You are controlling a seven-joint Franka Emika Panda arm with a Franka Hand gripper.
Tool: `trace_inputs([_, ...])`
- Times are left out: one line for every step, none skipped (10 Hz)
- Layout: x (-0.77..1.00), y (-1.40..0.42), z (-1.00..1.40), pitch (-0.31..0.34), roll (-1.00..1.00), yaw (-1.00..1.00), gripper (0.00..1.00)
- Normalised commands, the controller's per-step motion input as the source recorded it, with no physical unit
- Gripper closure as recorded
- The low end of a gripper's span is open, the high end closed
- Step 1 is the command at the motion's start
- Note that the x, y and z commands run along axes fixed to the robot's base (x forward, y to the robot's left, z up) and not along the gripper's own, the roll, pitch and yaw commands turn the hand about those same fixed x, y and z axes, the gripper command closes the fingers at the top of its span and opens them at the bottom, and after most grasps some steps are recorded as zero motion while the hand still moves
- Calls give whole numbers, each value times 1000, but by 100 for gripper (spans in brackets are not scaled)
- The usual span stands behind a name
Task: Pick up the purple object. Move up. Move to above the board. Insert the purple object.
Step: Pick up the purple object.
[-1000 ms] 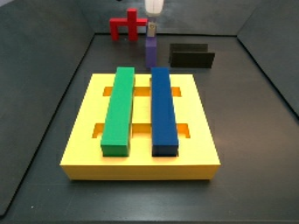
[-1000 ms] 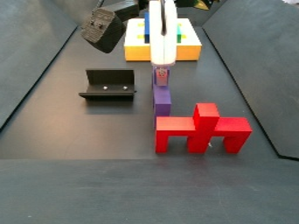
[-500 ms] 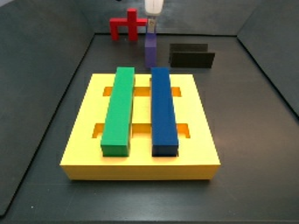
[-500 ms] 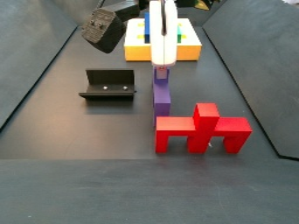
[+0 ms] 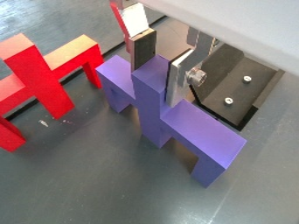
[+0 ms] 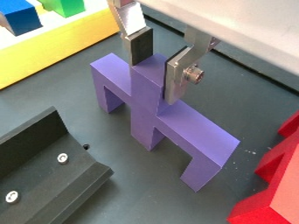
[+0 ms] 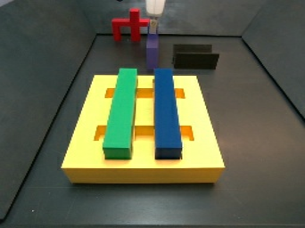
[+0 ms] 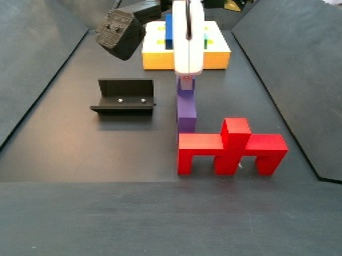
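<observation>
Both wrist views show the purple object (image 6: 156, 122) standing upright on the floor, its raised middle between the fingers (image 6: 180, 76) of the gripper (image 6: 159, 59), plates closed on it. Beside it stand the red piece (image 5: 42, 77) and the fixture (image 6: 47, 173); the board (image 7: 143, 120) lies well apart.

The gripper (image 8: 187, 78) has closed on the purple object (image 8: 186, 106); in both wrist views its fingers (image 6: 179, 73) now stand on either side of the raised middle part
</observation>
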Motion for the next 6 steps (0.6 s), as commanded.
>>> trace_inputs([0, 0, 0, 0, 0, 0, 100])
trace_inputs([0, 0, 0, 0, 0, 0, 100])
trace_inputs([0, 0, 0, 0, 0, 0, 100])
trace_inputs([0, 0, 0, 0, 0, 0, 100])
trace_inputs([0, 0, 0, 0, 0, 0, 100])
trace_inputs([0, 0, 0, 0, 0, 0, 100])
